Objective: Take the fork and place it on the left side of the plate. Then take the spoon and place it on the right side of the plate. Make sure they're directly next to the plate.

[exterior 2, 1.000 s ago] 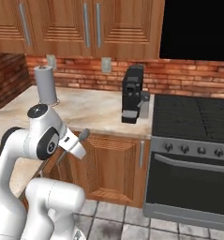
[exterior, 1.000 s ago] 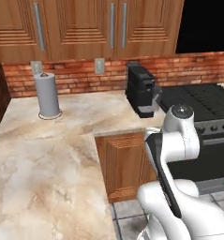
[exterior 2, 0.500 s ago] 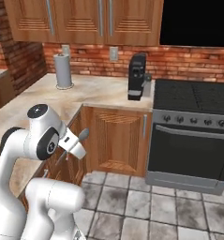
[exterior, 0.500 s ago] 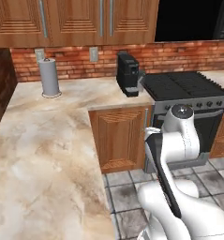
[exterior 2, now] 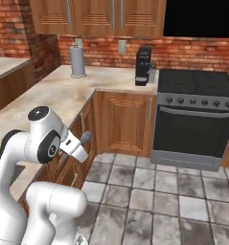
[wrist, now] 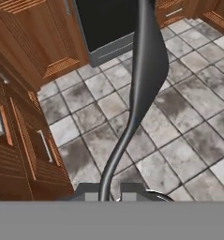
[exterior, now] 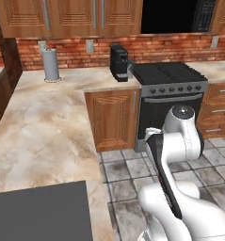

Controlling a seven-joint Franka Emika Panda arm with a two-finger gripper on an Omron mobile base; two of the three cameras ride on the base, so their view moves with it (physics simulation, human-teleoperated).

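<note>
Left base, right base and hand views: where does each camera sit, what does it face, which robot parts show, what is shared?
Left base view: behind and left of the arm, seen lower right, facing the stove.
Right base view: behind and right; arm lower left, gripper shut on a grey utensil.
Hand view: looks along the utensil at floor tiles.
Base views share the stove.

Hand view: utensil (wrist: 141, 84) runs out the top edge, head cut off, can't tell tines from bowl. Its handle end is hidden where the hand (wrist: 111, 193) pinches it; only the fingertip tops are visible. Right base view: utensil tip (exterior 2: 85, 138) too small to read its shape. Left base view: dark grey slab (exterior: 38, 214) cropped by the bottom edge, can't identify. Countertop (exterior: 43, 136) cropped at the left edge.
</note>
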